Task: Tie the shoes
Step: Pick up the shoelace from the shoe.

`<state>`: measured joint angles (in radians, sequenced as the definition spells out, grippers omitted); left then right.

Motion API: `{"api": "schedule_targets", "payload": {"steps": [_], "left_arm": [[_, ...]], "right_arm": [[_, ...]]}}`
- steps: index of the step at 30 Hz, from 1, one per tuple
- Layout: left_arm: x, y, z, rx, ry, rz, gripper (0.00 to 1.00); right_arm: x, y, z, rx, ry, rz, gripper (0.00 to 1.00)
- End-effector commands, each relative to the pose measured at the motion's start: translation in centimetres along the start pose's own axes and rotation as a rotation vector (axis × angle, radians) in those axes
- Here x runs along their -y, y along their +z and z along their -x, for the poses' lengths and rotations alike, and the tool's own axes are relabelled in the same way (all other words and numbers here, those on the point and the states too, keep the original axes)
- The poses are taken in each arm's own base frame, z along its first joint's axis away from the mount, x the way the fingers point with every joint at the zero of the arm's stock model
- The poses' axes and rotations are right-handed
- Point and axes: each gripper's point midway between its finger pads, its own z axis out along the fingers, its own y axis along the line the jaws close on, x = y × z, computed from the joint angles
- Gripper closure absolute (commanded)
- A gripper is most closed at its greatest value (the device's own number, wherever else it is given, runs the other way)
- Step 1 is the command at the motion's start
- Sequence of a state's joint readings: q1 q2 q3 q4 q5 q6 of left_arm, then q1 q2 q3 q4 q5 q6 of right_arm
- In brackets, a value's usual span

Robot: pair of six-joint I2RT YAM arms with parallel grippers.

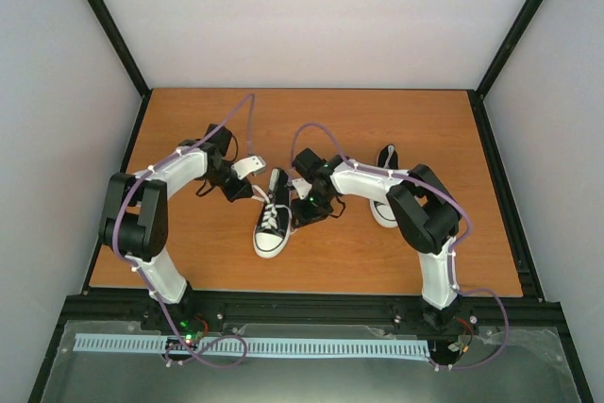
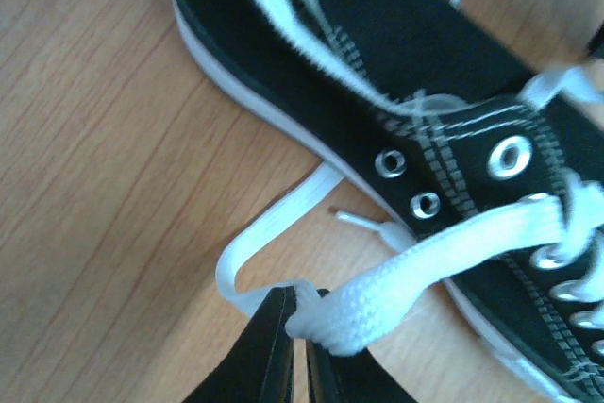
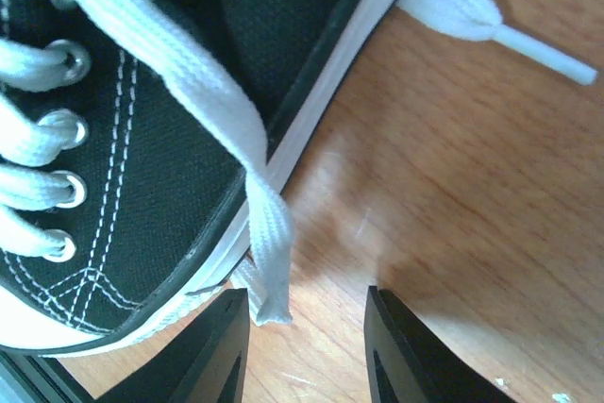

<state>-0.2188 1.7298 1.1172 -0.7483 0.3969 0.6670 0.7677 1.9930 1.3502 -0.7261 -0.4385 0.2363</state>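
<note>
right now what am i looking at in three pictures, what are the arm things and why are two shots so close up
A left robot arm and a right robot arm are bolted to the near edge of a table. The wide picture comes from a camera above and behind them; each close-up comes from a camera on one wrist. A black sneaker lies between the arms, a second sneaker beside the right one. The left tool pinches a white lace. The right tool is open, a bend of the lace hanging between its fingers.

Bright, even light; the lace (image 2: 444, 252) blurs near frame edges.
</note>
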Motion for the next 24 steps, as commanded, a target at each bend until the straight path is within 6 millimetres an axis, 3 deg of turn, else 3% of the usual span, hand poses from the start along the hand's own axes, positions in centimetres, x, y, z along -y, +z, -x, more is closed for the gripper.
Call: {"api": "schedule_targets", "payload": {"steps": [1,6,9,12,15,18,24], "left_arm": [[2.3,-2.4,2.5,0.136,0.064,-0.07,0.94],[3.2,-3.8,2.3,0.15,0.066,-0.066,0.95],[3.2,-4.9,2.6,0.157,0.059,-0.037,0.97],[2.9,-6.5,3.3,0.169,0.046,0.009,0.97],[2.7,-8.2,4.5,0.193,0.041,0.032,0.98],[2.8,-9.2,5.3,0.208,0.035,0.036,0.98],[2.9,-10.0,6.3,0.213,0.025,0.021,0.98]], "right_arm": [[-0.4,0.4,0.6,0.014,0.014,-0.04,0.68],[-0.8,0.5,0.5,0.026,-0.017,-0.046,0.87],[-0.8,-0.4,0.8,0.063,-0.029,-0.054,0.97],[0.1,-3.4,2.3,0.152,-0.033,-0.122,0.97],[0.7,-7.8,3.8,0.254,-0.073,-0.207,0.97],[0.1,-11.5,4.3,0.313,-0.141,-0.268,0.97],[-1.2,-15.6,4.0,0.338,-0.211,-0.306,0.97]]}}
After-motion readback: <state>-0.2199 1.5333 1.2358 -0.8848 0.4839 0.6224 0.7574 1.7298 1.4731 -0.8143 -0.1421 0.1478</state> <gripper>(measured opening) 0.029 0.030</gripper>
